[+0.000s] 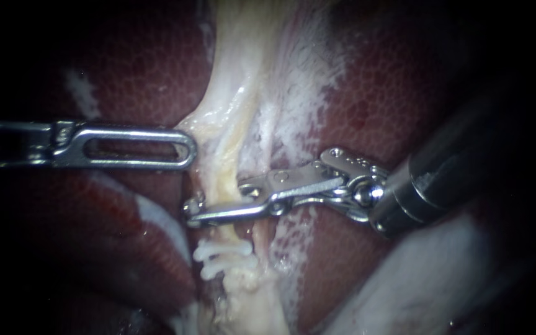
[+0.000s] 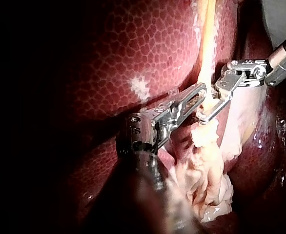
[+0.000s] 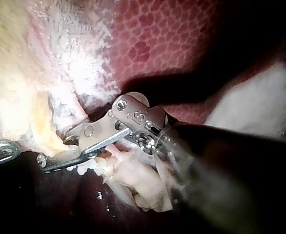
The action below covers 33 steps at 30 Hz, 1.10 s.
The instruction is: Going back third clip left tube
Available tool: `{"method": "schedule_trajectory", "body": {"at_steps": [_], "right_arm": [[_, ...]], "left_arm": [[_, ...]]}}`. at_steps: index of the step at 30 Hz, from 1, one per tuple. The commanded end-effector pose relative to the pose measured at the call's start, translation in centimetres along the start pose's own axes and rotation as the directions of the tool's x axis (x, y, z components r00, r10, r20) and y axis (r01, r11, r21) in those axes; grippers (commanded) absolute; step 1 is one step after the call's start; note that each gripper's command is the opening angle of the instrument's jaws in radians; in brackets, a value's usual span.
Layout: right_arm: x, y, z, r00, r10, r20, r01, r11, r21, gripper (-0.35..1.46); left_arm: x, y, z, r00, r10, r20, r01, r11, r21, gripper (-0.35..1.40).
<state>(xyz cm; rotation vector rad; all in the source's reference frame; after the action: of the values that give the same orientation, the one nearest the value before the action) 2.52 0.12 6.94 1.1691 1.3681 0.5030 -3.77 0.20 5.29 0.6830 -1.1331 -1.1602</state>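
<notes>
At centre, the right instrument (image 1: 216, 198) is shown with jaws closed across the tube (image 1: 221, 162), above white clips (image 1: 223, 255). The left instrument (image 1: 187, 149) is laid against the tube; its hold cannot be told.

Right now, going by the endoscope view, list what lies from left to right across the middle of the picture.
left instrument → pale tube → right instrument's shaft. The white clips lower on the tube are left out, since they sit in line with it.
</notes>
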Motion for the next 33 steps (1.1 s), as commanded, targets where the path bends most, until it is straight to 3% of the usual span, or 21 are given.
{"method": "schedule_trajectory", "body": {"at_steps": [1,16,20,21,23,26,33], "right_arm": [[0.00,0.00,0.00,1.000,0.000,0.000,0.000,1.000,0.000,-0.35],[0.01,-0.01,0.00,1.000,0.001,0.001,-0.001,1.000,0.002,-0.35],[0.01,-0.04,0.02,1.000,0.001,0.001,-0.001,1.000,0.003,0.14],[0.01,-0.05,0.03,1.000,-0.022,0.002,0.022,1.000,0.003,0.32],[0.04,-0.06,0.07,0.996,-0.087,-0.004,0.087,0.996,-0.023,0.46],[0.08,-0.07,0.11,0.989,-0.145,-0.012,0.144,0.988,-0.062,0.54],[0.16,-0.05,0.09,0.950,-0.313,0.002,0.311,0.942,-0.125,0.60]], "left_arm": [[0.00,0.00,0.00,1.0000,0.000,0.000,0.000,1.000,0.000,-0.35],[0.00,0.00,0.00,1.0000,0.000,0.000,0.000,1.000,0.000,-0.35],[0.00,-0.01,0.00,1.0000,0.000,0.000,0.000,1.000,0.000,-0.35],[0.00,-0.01,0.00,1.0000,0.000,0.000,0.000,1.000,0.000,-0.35],[0.00,-0.01,0.00,1.0000,0.000,0.000,0.000,1.000,0.000,-0.35],[0.00,-0.01,0.00,1.0000,0.000,0.000,0.000,1.000,0.000,-0.35],[0.00,-0.01,0.00,1.0000,0.000,0.000,0.000,1.000,0.000,-0.35]]}}
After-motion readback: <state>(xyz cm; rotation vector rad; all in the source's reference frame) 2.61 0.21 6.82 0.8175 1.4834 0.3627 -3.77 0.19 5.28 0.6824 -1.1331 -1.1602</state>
